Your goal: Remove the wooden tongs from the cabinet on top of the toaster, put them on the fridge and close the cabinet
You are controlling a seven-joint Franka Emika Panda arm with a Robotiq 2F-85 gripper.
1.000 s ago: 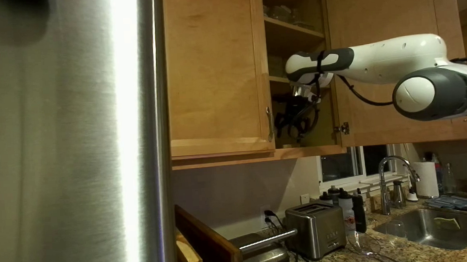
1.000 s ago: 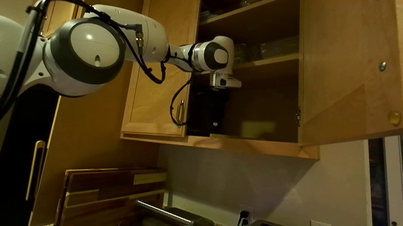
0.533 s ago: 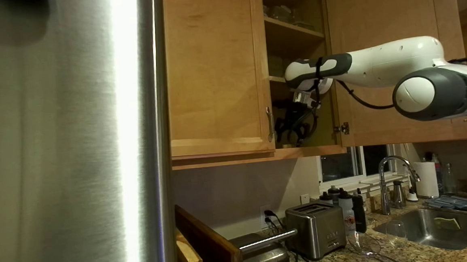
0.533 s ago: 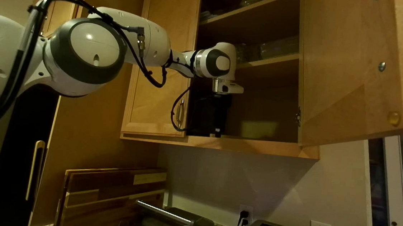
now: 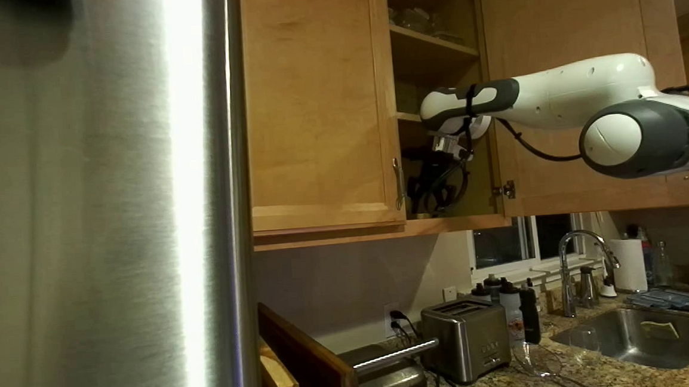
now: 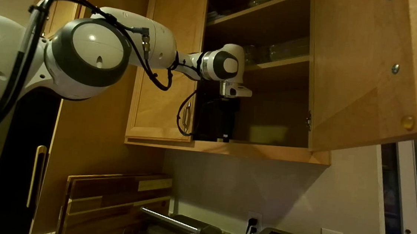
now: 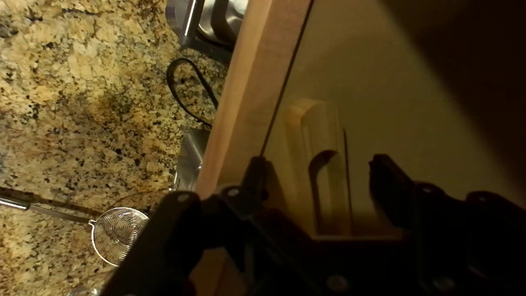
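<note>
The pale wooden tongs [image 7: 319,123] lie on the bottom shelf of the cabinet [image 6: 265,152], close to its front edge. My gripper [image 7: 317,159] reaches down over them, one finger on either side, with a gap between each finger and the wood. Its jaws stand open. Both exterior views show the gripper [image 5: 424,200] low inside the cabinet; there the tongs hardly show. The cabinet door [image 6: 361,69] stands wide open. Below, on the counter, is the steel toaster [image 5: 467,341]. Brushed steel of the fridge [image 5: 108,244] fills a side of an exterior view.
A closed neighbouring door [image 5: 315,111] borders the opening beside the gripper. The middle shelf [image 6: 276,62] runs just above the hand, with glassware on it. Water bottles [image 5: 512,312], a wire strainer [image 7: 120,235], a steel appliance [image 5: 392,385] and cutting boards [image 6: 116,206] sit below.
The arm has dropped a little, bringing the gripper down to the cabinet floor around the tongs. In the last half second the fingers have drawn somewhat closer together while the arm holds still.
</note>
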